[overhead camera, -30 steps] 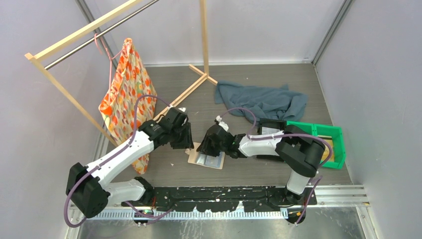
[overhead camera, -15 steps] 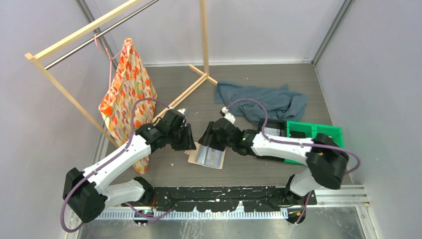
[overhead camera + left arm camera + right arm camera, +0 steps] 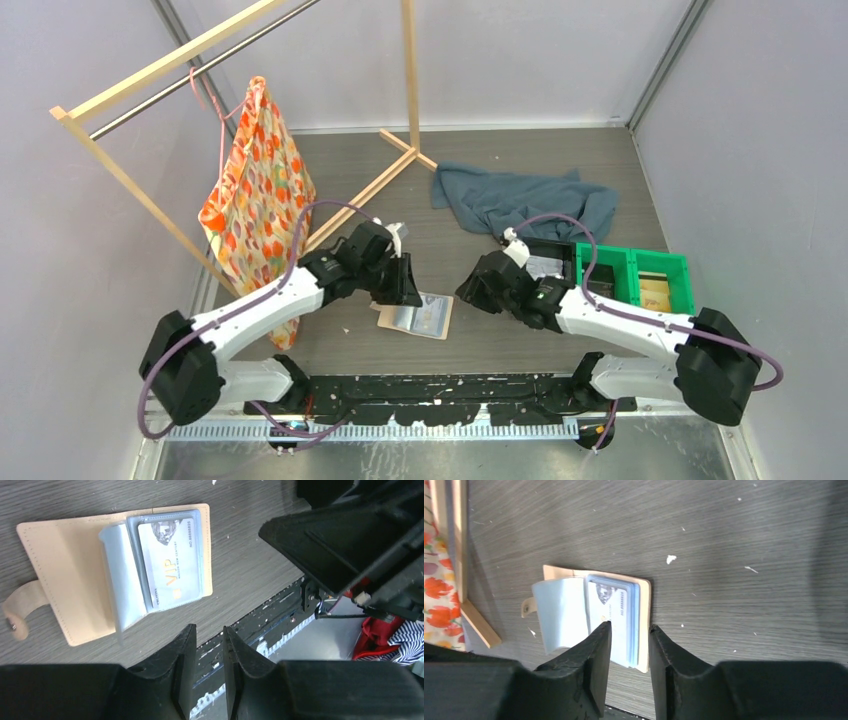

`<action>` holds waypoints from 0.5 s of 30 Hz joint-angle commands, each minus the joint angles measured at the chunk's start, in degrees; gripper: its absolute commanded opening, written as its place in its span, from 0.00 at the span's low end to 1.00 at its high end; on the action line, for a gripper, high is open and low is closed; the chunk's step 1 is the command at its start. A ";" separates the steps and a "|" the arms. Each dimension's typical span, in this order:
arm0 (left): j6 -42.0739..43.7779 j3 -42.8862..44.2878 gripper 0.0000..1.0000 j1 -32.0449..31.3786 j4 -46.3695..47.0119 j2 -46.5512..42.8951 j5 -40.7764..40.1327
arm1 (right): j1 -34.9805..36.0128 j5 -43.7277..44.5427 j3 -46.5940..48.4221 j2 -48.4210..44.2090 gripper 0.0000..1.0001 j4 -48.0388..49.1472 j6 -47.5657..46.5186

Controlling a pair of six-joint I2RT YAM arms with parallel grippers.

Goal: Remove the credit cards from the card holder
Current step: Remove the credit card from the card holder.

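Note:
The tan card holder (image 3: 415, 318) lies open on the table between the arms, its pale blue-grey pockets (image 3: 117, 580) fanned up. A grey credit card (image 3: 170, 562) printed "VIP" sits in the top pocket, and more pocket edges are stacked under it (image 3: 634, 620). My left gripper (image 3: 408, 290) hovers over the holder's upper left edge, its jaws narrowly open with nothing between them (image 3: 209, 627). My right gripper (image 3: 470, 292) hangs just right of the holder, apart from it. It is also narrowly open and holds nothing (image 3: 630, 625).
A black tray (image 3: 545, 258) and a green bin (image 3: 640, 275) stand at the right. A blue-grey cloth (image 3: 525, 200) lies behind them. A wooden rack (image 3: 400, 160) with a flowery orange bag (image 3: 255, 185) fills the back left, and its foot (image 3: 479, 622) lies near the holder.
My right gripper has pulled back off the holder to the right with nothing in it. My left gripper has shifted right, closer over the holder. The holder stayed in place.

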 commanded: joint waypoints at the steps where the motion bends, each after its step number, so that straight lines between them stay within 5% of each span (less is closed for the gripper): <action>1: -1.92 0.12 0.25 -0.10 6.66 5.50 3.36 | -0.25 -3.48 -0.53 1.38 0.36 3.39 1.25; 6: -1.18 0.40 0.24 -0.43 7.73 7.16 1.36 | -0.24 -6.23 0.45 5.68 0.17 6.14 1.30; 12: 1.36 0.22 0.24 0.27 4.18 8.83 -3.21 | -0.24 -9.39 2.04 10.36 0.15 9.39 1.26; 15: 4.01 1.27 0.23 3.05 0.13 12.51 0.84 | -0.16 -10.41 1.72 11.98 0.15 11.42 2.04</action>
